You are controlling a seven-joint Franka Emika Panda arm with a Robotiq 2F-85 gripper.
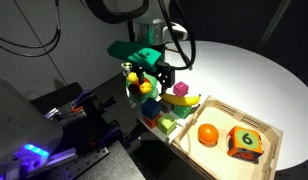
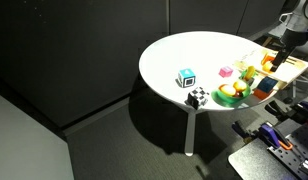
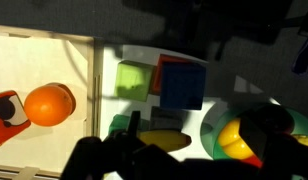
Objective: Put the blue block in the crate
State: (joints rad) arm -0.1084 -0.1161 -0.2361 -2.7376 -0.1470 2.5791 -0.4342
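Wrist view: blue block (image 3: pixel 182 86) on top of a red-orange block, outside the crate (image 3: pixel 97 95) and not yet in it; close against a green block (image 3: pixel 134 80) on the side toward the crate wall, no clear gap visible between the two; the red-orange block (image 3: pixel 176 62) just beneath, only an edge showing. Blue block ahead of the jaws and roughly centred between them; by judgement a short reach forward and down; no long axis to mind, being a cube with faces about square to the picture. Jaws wide, two dark fingers well apart at the lower edge, nothing held.

Close around: a banana (image 3: pixel 164 142) between the jaws and the block; a fruit bowl (image 3: pixel 216 140) with green rim on the side away from the crate; a smaller green block (image 3: pixel 119 125) near the crate wall. Likely trouble: green block pinched together with the blue one; banana brushed on the way down.

Inside the crate: an orange (image 3: pixel 49 104) and an orange die (image 3: pixel 4 108), with bare floor beside them for a drop.

In both exterior views, jaws above the blocks and fruit at the edge of the bench (image 2: pixel 174 55), next to the crate; blue block itself in plain sight there too. Well apart on the bench: a blue-and-white patterned cube (image 2: pixel 185 78) and a black-and-white cube (image 2: pixel 197 98); not the target.
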